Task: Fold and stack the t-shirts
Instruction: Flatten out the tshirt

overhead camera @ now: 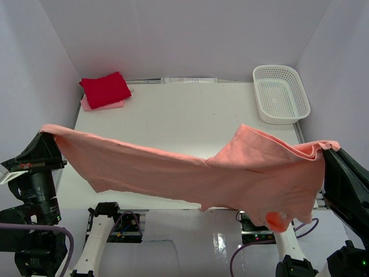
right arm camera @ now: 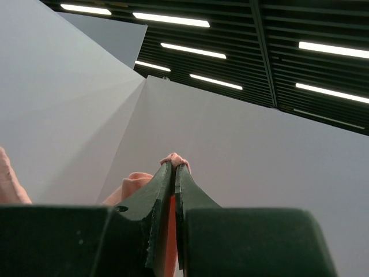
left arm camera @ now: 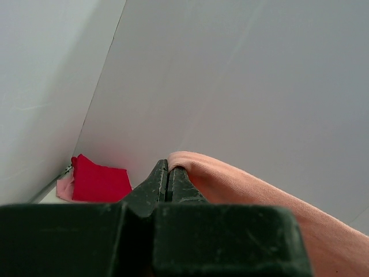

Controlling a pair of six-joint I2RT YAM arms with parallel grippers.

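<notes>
A white plastic lattice basket (overhead camera: 281, 95) sits upright at the far right corner of the white counter (overhead camera: 190, 115), its long side running along the right edge and its far end close to the back wall. Plain white panels (overhead camera: 184, 34) enclose the counter at the back and on both sides, meeting in straight seams. Above them, the right wrist view shows a dark slatted ceiling (right arm camera: 323, 81) carrying rows of long bright light strips (right arm camera: 173, 20).

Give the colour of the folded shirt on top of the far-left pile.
The top shirt is bright red; top external view shows it best.
</notes>
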